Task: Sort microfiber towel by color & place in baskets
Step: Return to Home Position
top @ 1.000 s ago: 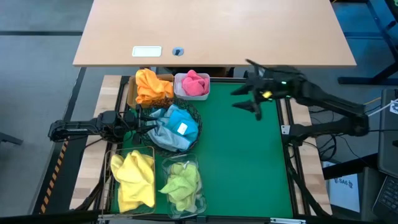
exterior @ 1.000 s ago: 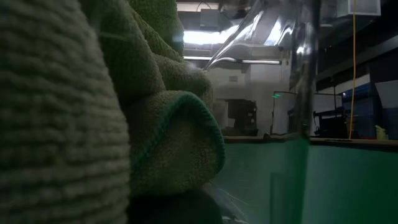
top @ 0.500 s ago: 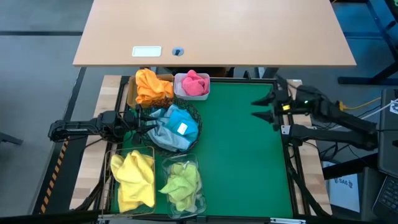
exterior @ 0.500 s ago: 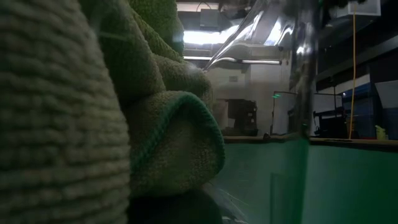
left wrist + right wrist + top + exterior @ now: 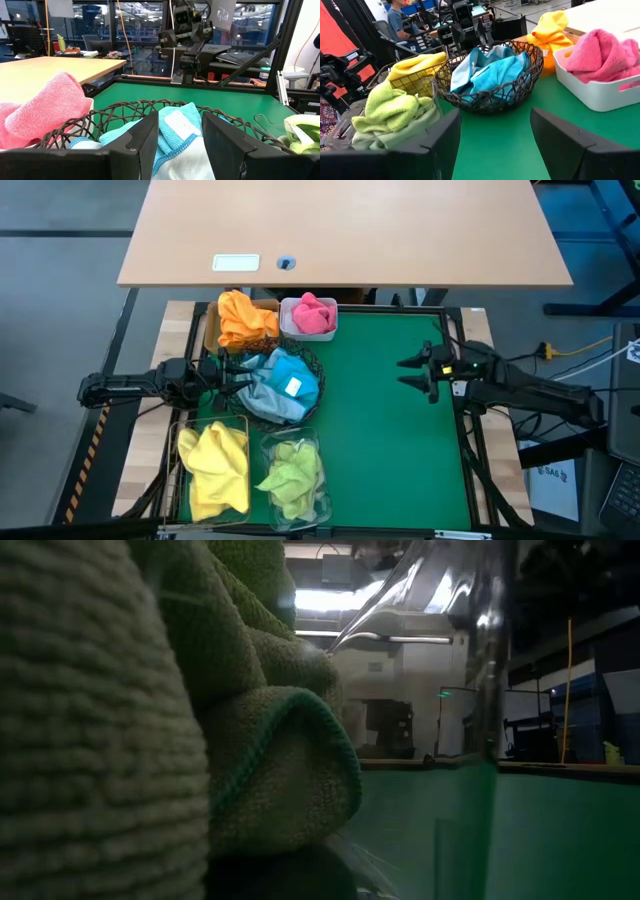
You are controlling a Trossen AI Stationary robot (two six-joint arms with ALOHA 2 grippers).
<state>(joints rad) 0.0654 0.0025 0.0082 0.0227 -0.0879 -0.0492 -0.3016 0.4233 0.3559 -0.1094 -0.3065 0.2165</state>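
Your left tool (image 5: 232, 376) sits just beside the rim of the mesh bowl (image 5: 319, 386), on the side its own arm reaches in from. In the left wrist view its fingers (image 5: 142, 145) stand apart with nothing between them, and the bowl's contents show through the gap.

Your right tool (image 5: 405, 373) is near the right edge of the counter (image 5: 380, 450), well apart from every basket and pointing across the bare green toward them. Its fingers (image 5: 440, 145) are spread wide, and it holds nothing.

All five baskets stand in the left half of the counter, and every towel in view lies in one of them:
- The orange towel (image 5: 240, 318) is heaped in the tan box (image 5: 209, 332) at the back edge.
- The pink towel (image 5: 312, 313) is in the white tub (image 5: 308, 337), just beside the tan box.
- The blue towels (image 5: 290, 375) fill the mesh bowl, a bright teal one over a paler one. A white tag shows on top.
- The yellow towel (image 5: 215, 465) is in the wire basket (image 5: 183, 432) at the front edge and spills over much of it.
- The green towel (image 5: 292, 475) is in the clear tub (image 5: 268, 442), right next to the wire basket.

In the low view, the green towel presses against the clear tub's wall and blocks the left half of the picture. You can see only your right tool from there, as a dark shape at the top right.
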